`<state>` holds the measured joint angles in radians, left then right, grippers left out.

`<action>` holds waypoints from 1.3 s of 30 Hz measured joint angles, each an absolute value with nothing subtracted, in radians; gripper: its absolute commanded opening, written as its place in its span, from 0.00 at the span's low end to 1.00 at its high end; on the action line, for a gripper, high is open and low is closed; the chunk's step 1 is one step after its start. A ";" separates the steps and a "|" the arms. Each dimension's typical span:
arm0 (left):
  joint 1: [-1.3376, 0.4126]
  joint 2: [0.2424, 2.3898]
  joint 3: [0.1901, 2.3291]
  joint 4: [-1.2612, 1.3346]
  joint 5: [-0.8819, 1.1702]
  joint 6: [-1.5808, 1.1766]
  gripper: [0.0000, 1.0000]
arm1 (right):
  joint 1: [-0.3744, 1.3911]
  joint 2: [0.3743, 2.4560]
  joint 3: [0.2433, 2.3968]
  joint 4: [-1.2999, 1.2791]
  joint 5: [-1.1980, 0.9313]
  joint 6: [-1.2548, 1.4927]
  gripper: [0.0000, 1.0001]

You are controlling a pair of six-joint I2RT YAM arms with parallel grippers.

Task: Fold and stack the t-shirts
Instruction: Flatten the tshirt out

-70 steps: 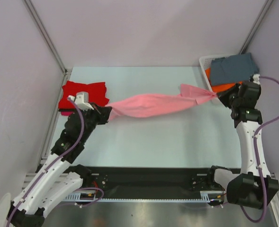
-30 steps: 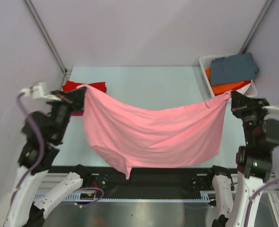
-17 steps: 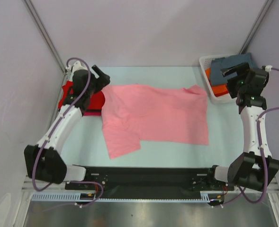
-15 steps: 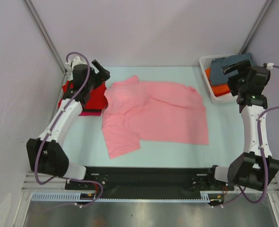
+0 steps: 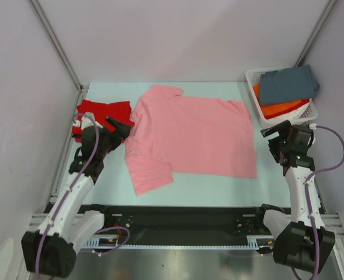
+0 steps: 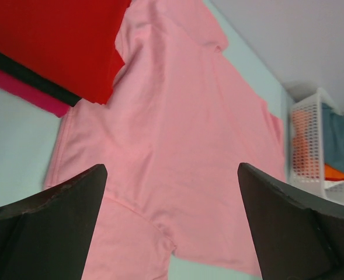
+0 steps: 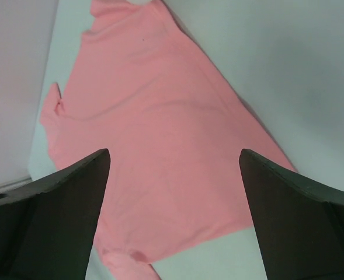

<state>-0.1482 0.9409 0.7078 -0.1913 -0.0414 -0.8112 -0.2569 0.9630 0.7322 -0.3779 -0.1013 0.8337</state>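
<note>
Hovering over the tabletop (image 5: pixel 218 189) with both arms low, nothing in hand. My left end effector (image 5: pixel 120 128) sits just at the left edge of the light pink t-shirt (image 5: pixel 189 137), fingers spread wide and empty. My right end effector (image 5: pixel 275 139) hangs just off the shirt's right edge, also spread wide and empty. The pink t-shirt lies opened out flat mid-tabletop, one sleeve toward the far edge, the other toward the near edge, hem side to my right. A few soft wrinkles run across the body. Its upper-left edge touches the red t-shirt (image 5: pixel 104 111), which lies folded at the far left on top of a magenta t-shirt (image 6: pixel 20 87). At the far right corner stands a white slotted basket (image 5: pixel 252 76), holding a slate grey-blue t-shirt (image 5: pixel 288 84) on top of an orange t-shirt (image 5: pixel 280 108).
</note>
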 measured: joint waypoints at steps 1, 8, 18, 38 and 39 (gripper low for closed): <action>-0.141 0.879 0.656 -0.175 -0.029 -0.823 1.00 | -0.257 0.949 0.727 -0.397 -0.094 0.825 0.92; -0.133 0.681 0.475 -0.144 0.100 -0.882 1.00 | -0.250 0.845 0.681 -0.564 -0.025 0.797 0.66; -0.133 0.765 0.419 -0.304 0.155 -0.890 1.00 | -0.109 0.853 0.499 -0.659 0.039 0.861 0.59; -0.199 0.689 0.293 -0.419 0.128 -0.928 0.90 | -0.044 1.068 0.465 -0.503 0.177 0.958 0.41; -0.211 0.690 0.290 -0.426 0.120 -0.934 0.90 | -0.044 1.071 0.465 -0.495 0.179 0.960 0.41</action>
<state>-0.2108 0.6895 0.2897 -0.4259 0.1200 -0.9337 -0.0444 1.0710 0.4652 -0.4950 0.1787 0.9600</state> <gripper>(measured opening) 0.907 0.410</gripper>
